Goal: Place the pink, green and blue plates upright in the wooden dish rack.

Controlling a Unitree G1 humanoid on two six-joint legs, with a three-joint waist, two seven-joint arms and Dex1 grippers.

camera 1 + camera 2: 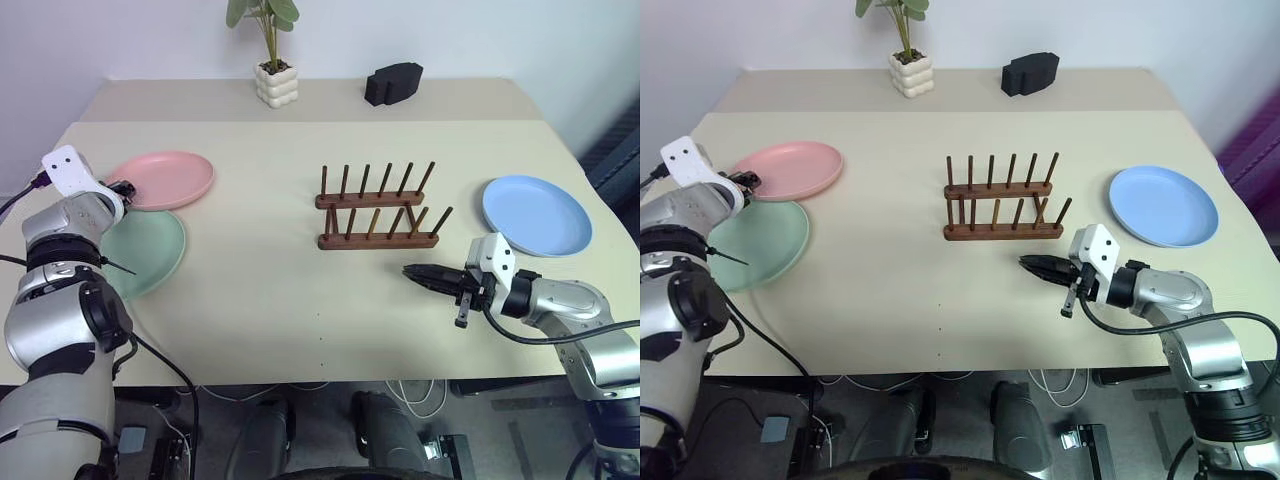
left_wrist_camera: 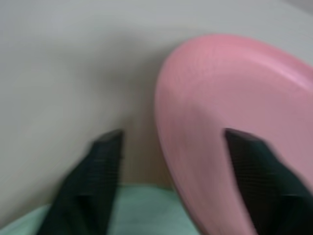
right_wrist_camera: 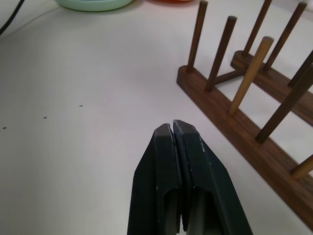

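Nearest you, the right gripper (image 1: 432, 276) sits clenched and empty beside the rack (image 1: 378, 208). Your left gripper (image 2: 171, 161) straddles the pink plate's (image 1: 165, 178) rim, not yet clamped; a shallow bite could let it slip onto the green plate (image 1: 150, 250).

You see a beige table (image 1: 300, 320) against a plain white wall (image 1: 480, 35), with cables on the floor (image 1: 410, 395) below its near edge.
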